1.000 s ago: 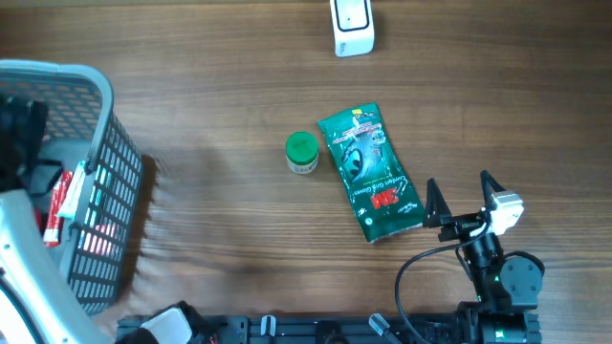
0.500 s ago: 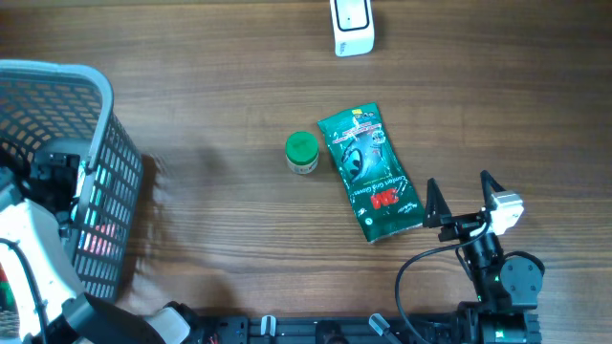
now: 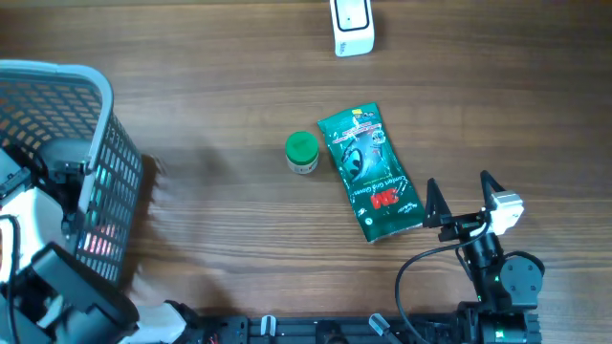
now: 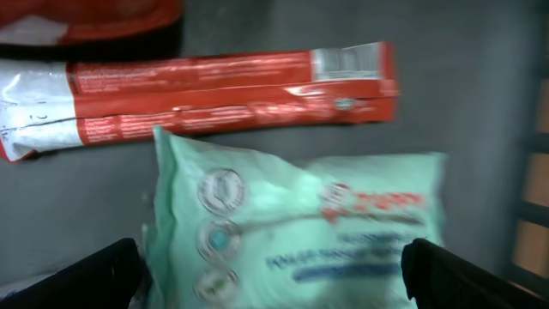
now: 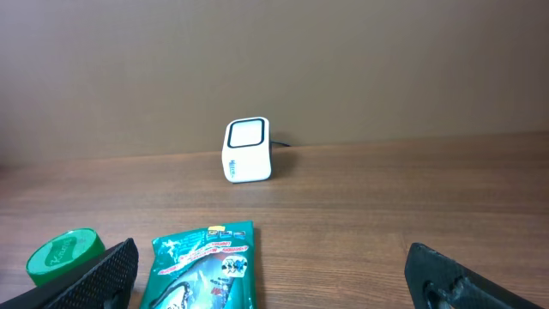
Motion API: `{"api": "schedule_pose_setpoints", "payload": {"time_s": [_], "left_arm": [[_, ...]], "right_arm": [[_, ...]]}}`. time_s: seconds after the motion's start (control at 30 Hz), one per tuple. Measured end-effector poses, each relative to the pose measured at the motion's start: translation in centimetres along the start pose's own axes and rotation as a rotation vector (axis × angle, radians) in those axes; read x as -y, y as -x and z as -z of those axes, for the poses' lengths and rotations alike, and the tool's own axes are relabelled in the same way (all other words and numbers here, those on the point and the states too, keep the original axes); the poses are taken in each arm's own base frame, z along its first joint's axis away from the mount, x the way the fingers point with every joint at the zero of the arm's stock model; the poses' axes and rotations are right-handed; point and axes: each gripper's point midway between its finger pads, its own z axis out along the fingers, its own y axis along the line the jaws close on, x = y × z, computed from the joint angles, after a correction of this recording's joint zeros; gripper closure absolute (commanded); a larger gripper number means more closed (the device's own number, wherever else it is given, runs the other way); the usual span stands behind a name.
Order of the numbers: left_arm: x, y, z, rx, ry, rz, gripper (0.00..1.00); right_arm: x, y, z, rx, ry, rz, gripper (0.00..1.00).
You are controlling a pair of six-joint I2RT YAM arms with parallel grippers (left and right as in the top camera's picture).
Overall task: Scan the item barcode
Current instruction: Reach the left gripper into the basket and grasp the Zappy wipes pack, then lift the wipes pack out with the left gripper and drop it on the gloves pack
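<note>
Left gripper [image 4: 268,257] spread wide, empty, hovered inside grey plastic mesh basket [image 3: 110,191] over pale mint-green plastic pouch [image 4: 300,219] (red-and-white flat packet [image 4: 214,90] just behind it). Right gripper [image 3: 461,196] wide open, empty, near dark green foil packet [image 3: 370,172]. Small white box scanner [image 3: 351,27] sat at far table edge.

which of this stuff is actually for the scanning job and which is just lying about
For the job: white scanner, basket, pale green pouch under the open left gripper (probably next).
Lying about: red packet, dark green pouch, green-lidded tub, idle right gripper.
</note>
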Motion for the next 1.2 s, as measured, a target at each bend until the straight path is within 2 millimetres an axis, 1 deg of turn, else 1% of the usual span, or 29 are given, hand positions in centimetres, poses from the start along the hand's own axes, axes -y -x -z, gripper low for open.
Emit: {"api": "schedule_pose_setpoints", "payload": {"time_s": [0.07,0.13,0.17,0.2,0.23,0.27,0.37,0.4,0.53,0.63,0.7,0.73,0.77,0.8,0.83,0.87,0.9,0.93,1.0,1.03,1.07,1.1,1.17,1.2], "left_arm": [[-0.5,-0.1,-0.8,-0.007,0.031,0.0,0.01],[-0.6,-0.1,-1.4,-0.011,0.037,0.0,0.2],[-0.5,0.0,-1.6,-0.007,0.037,0.001,0.44],[-0.4,0.2,-1.7,-0.003,0.032,-0.001,0.62],[-0.2,0.2,-1.8,-0.006,0.027,-0.005,0.85],[-0.1,0.3,-1.8,-0.003,0.027,-0.004,0.96],[0.1,1.6,-1.2,0.029,0.026,0.006,0.96],[0.1,1.7,-1.1,0.033,0.027,0.008,0.96],[-0.2,1.4,-0.9,0.025,0.037,0.007,0.96],[-0.4,0.8,0.0,0.002,0.036,0.006,0.96],[0.7,1.0,1.9,0.017,-0.023,0.006,0.96],[1.7,1.3,3.2,0.025,-0.078,0.004,0.96],[3.4,2.7,6.2,0.09,-0.16,-0.001,0.96],[5.4,3.8,9.7,0.149,-0.263,-0.011,0.96],[6.3,4.3,11.9,0.184,-0.32,-0.018,0.96],[6.8,4.5,13.7,0.209,-0.364,-0.025,0.96],[7.5,4.6,16.2,0.244,-0.428,-0.037,0.96],[8.0,4.5,18.2,0.268,-0.48,-0.048,0.96],[8.9,3.6,23.3,0.321,-0.614,-0.084,0.96],[9.2,2.9,25.4,0.334,-0.677,-0.106,0.96],[9.6,1.9,27.1,0.332,-0.738,-0.133,0.96],[9.9,0.9,28.4,0.321,-0.79,-0.16,0.96],[10.6,-1.1,30.1,0.281,-0.871,-0.215,0.96],[11.3,-2.8,31.1,0.242,-0.927,-0.264,0.96]], "right_arm": [[0.0,0.0,0.0,0.0,0.0,0.0,0.0],[0.0,0.0,0.0,0.0,0.0,0.0,0.0],[0.0,0.0,0.0,0.0,0.0,0.0,0.0],[0.0,0.0,0.0,0.0,0.0,0.0,0.0],[0.0,0.0,0.0,0.0,0.0,0.0,0.0],[0.0,0.0,0.0,0.0,0.0,0.0,0.0],[0.0,0.0,0.0,0.0,0.0,0.0,0.0],[0.0,0.0,0.0,0.0,0.0,0.0,0.0],[0.0,0.0,0.0,0.0,0.0,0.0,0.0],[0.0,0.0,0.0,0.0,0.0,0.0,0.0],[0.0,0.0,0.0,0.0,0.0,0.0,0.0],[0.0,0.0,0.0,0.0,0.0,0.0,0.0],[0.0,0.0,0.0,0.0,0.0,0.0,0.0],[0.0,0.0,0.0,0.001,0.0,0.0,0.0],[0.0,0.0,0.0,0.0,0.0,0.0,0.0],[0.0,0.0,0.0,0.001,0.0,0.0,0.0],[0.0,0.0,0.0,0.0,0.0,0.0,0.0],[0.0,0.0,0.0,0.0,0.0,0.0,0.0],[0.0,0.0,0.0,0.0,0.0,0.0,0.0],[0.0,0.0,0.0,0.0,0.0,0.0,0.0],[0.0,0.0,0.0,0.0,0.0,0.0,0.0],[0.0,0.0,0.0,0.0,0.0,0.0,0.0],[0.0,0.0,0.0,0.0,0.0,0.0,0.0],[0.0,0.0,0.0,0.0,0.0,0.0,0.0]]}}
